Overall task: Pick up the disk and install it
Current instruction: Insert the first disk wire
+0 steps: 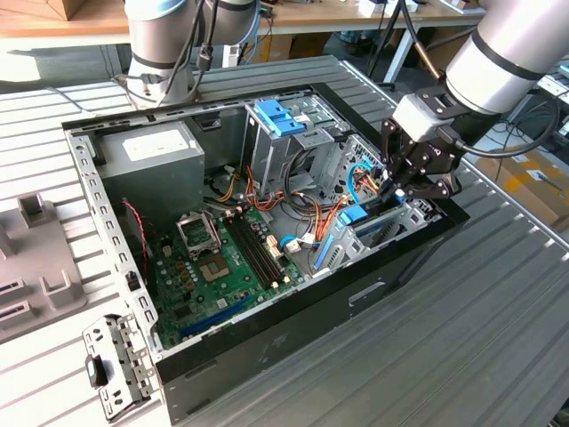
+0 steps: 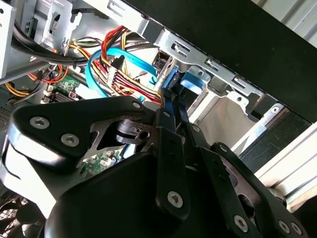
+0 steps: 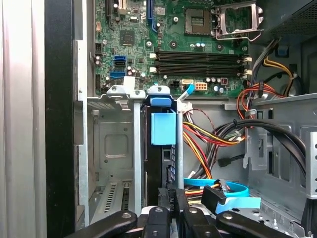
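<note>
The disk (image 1: 357, 215) stands on edge in the metal drive bay (image 1: 404, 218) at the case's corner on the exterior view's right, its bright blue tab up. In the first wrist view the disk (image 3: 163, 128) sits in a slot between two silver bay walls, dark body below the blue tab. My gripper (image 1: 396, 189) reaches down into the bay. Its black fingers (image 3: 171, 196) lie close together on the disk's edge. In the second wrist view the fingers (image 2: 171, 106) taper to the blue rail of the disk (image 2: 169, 82).
The open computer case (image 1: 267, 356) lies on a slatted table. Inside are a grey power supply (image 1: 151, 151), a pale blue bracket (image 1: 277, 116), the green motherboard (image 1: 222, 258) and loose coloured cables (image 1: 307, 218) beside the bay. A metal bracket (image 1: 111, 365) lies outside the case.
</note>
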`<state>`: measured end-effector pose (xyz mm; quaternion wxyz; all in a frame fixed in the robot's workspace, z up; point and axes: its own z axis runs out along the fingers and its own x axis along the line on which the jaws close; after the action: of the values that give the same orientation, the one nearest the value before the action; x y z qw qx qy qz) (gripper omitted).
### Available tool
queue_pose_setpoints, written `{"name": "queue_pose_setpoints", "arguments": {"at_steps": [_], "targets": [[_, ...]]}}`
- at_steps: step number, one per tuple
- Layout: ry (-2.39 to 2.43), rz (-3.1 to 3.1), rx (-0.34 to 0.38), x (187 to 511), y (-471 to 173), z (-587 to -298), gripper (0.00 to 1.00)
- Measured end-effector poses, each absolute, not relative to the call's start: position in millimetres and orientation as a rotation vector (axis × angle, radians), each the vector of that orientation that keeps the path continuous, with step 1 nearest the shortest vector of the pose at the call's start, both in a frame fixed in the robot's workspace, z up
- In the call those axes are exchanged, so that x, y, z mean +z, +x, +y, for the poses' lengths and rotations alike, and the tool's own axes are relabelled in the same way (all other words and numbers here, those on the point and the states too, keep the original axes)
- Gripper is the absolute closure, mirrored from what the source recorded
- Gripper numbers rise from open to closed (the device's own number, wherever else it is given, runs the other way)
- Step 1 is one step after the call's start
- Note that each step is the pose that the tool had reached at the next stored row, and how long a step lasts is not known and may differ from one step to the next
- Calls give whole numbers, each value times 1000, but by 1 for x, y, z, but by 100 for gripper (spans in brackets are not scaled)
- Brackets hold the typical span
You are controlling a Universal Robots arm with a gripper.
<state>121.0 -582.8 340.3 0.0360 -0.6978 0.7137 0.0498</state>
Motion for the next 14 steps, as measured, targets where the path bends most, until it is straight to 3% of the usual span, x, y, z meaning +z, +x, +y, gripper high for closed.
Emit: {"name": "queue_pose_setpoints", "arguments": {"at_steps": [11, 13, 14], "targets": [[-2143, 2192, 154, 338, 120, -583, 83], [-2143, 2192, 154, 338, 120, -583, 82], [-2143, 2192, 153, 338, 120, -583, 76]]}}
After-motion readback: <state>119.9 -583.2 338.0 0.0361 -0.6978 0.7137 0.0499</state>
